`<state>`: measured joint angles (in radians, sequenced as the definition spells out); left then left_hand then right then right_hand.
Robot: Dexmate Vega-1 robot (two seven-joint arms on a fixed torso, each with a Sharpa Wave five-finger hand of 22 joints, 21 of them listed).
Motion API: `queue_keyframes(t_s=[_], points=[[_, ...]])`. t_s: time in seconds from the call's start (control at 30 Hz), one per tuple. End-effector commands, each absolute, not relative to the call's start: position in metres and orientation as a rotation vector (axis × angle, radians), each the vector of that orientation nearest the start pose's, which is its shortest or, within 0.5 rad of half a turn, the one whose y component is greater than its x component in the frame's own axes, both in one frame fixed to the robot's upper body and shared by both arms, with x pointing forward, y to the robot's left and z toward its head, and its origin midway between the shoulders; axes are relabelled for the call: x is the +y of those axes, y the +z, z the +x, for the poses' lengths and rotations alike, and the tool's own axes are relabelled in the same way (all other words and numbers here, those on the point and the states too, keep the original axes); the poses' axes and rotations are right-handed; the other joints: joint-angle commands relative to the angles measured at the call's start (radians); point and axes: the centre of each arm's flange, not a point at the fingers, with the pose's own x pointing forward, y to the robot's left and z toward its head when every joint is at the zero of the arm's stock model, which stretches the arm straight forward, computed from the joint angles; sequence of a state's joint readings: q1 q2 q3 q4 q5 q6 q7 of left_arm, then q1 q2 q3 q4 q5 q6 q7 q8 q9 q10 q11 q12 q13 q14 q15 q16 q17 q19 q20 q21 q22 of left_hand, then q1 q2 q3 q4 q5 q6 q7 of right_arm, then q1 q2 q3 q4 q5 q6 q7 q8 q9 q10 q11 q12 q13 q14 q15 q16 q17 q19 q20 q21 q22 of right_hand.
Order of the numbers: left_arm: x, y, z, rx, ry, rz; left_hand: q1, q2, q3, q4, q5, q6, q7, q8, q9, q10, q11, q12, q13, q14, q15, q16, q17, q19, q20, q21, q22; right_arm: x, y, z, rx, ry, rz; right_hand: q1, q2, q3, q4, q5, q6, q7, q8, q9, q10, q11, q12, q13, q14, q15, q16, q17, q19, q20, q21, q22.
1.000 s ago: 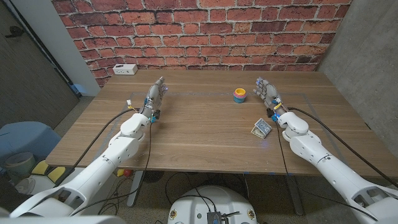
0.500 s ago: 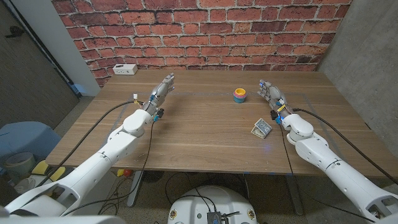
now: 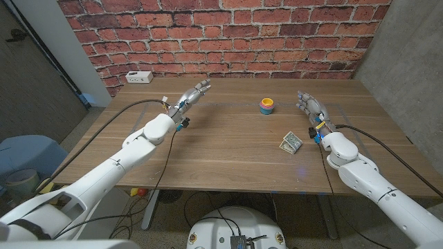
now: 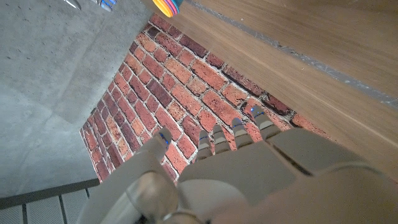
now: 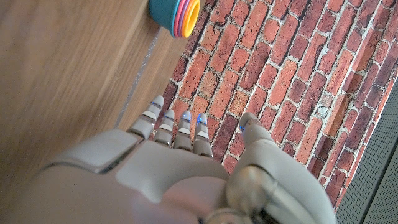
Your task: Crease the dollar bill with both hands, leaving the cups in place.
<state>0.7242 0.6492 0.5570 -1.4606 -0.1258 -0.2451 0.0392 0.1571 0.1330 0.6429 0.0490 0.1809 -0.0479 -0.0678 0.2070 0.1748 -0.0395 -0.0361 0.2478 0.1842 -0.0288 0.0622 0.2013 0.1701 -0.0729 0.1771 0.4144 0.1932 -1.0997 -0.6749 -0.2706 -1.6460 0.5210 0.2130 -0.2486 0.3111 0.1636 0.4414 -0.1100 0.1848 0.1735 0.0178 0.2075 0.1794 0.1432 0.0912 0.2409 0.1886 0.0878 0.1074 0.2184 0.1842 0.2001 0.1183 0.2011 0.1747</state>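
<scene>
Red brick fills the wall behind a wooden counter (image 3: 228,149), with a small white box (image 3: 140,77) at its far left corner. On the robot's right side of the counter lies the dollar bill (image 3: 291,142), already looking bent or partly folded, though how sharply I cannot tell. Beyond it, nearer the wall, stands the stack of nested cups (image 3: 267,106), blue outside with yellow and pink rims, well apart from the bill.

Over the past second the left arm has swung. Its left robot hand (image 3: 193,95) was hovering over the counter's left part with fingertips toward the wall; now it reaches further forward and inward, fingers spread and empty, angled toward the cups' side of the counter. In the left wrist view the same hand (image 4: 249,165) shows fingers extended and apart, holding nothing, with the cups at the frame's edge.

The right robot hand (image 3: 313,108) has drifted slightly outward and away from the cups. It hangs above the counter beyond the bill, fingers apart and empty, touching nothing. The bill and cups have not moved.

My reading: the creasing has not begun in earnest. The left hand appears to be travelling across toward the bill, with a long way left, while the right waits nearby. The left hand's path runs close to the cups, so it risks nudging them.
</scene>
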Motion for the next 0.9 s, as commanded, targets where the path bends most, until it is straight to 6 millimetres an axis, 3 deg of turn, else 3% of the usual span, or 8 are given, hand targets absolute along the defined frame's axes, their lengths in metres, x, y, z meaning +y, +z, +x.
queue_keyframes(t_s=[0.03,0.9], points=[[0.186,0.035,0.629,-0.785,-0.334,0.872,0.014,0.019,0.003,-0.004,-0.003,-0.004,-0.006,-0.005,0.001,0.003,0.001,0.001,0.001,0.001,-0.006,-0.004,0.003,0.008,0.005,0.006,0.006,-0.337,-0.057,0.554,-0.615,-0.076,-0.131,0.016,0.000,0.005,-0.003,-0.003,0.010,0.001,0.003,0.003,0.011,-0.004,-0.005,0.002,0.002,0.002,0.004,0.005,0.006,-0.001,0.008,0.003],[0.124,0.037,0.626,-0.863,-0.504,1.096,0.017,0.018,0.009,-0.005,-0.004,0.001,-0.012,-0.010,0.002,0.006,-0.010,-0.007,0.002,0.004,-0.016,-0.008,0.005,0.010,0.000,0.004,0.006,-0.349,-0.081,0.509,-0.610,-0.237,-0.193,0.038,0.025,0.026,-0.002,0.001,0.043,-0.005,0.005,0.004,0.040,-0.011,-0.006,0.003,0.014,-0.011,0.008,0.011,0.015,-0.013,0.009,0.004]])
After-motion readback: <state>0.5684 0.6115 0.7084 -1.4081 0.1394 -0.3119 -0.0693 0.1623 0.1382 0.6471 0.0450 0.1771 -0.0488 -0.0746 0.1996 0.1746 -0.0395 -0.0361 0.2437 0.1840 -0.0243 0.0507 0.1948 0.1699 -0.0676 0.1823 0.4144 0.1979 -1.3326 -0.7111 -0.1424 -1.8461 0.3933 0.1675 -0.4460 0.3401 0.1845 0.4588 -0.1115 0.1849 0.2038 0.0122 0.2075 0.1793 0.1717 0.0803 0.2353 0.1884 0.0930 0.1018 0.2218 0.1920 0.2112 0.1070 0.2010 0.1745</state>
